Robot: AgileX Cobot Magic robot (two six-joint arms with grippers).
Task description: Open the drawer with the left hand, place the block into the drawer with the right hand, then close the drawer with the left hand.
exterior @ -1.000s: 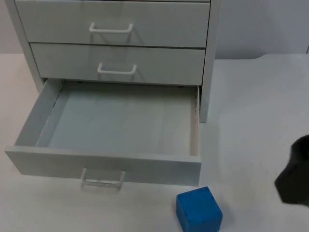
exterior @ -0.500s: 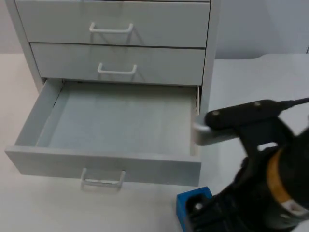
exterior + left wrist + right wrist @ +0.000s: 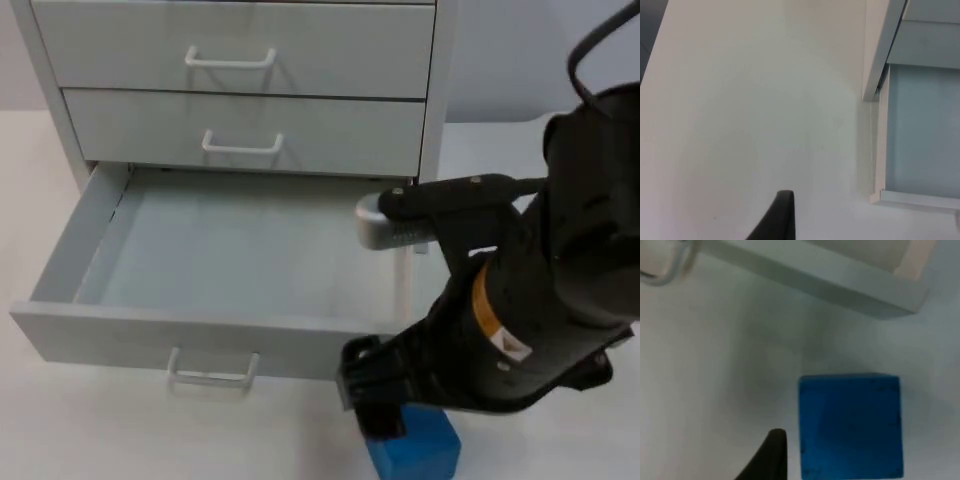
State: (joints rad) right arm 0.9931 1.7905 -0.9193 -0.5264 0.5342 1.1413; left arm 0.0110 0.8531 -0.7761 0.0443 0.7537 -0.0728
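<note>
The white cabinet's bottom drawer (image 3: 150, 335) stands pulled out, with nothing inside. A blue block (image 3: 418, 452) lies on the table just in front of the drawer's right front corner, half covered by the right arm. My right gripper (image 3: 378, 400) hangs low over the block's left side. In the right wrist view the block (image 3: 850, 425) sits close beside that gripper (image 3: 771, 455), below the drawer's front panel (image 3: 815, 277). My left gripper (image 3: 782, 215) waits over bare table left of the drawer's side wall (image 3: 879, 150).
Two shut drawers (image 3: 240, 130) with white handles sit above the open one. The open drawer's handle (image 3: 212, 375) sticks out towards the table's front. The bulky right arm (image 3: 530, 300) hides the drawer's right front corner. Bare table lies to the right.
The right arm has swung in from the right edge and come down over the block, moving left and covering the drawer's right front corner. Block and drawer have not moved.
</note>
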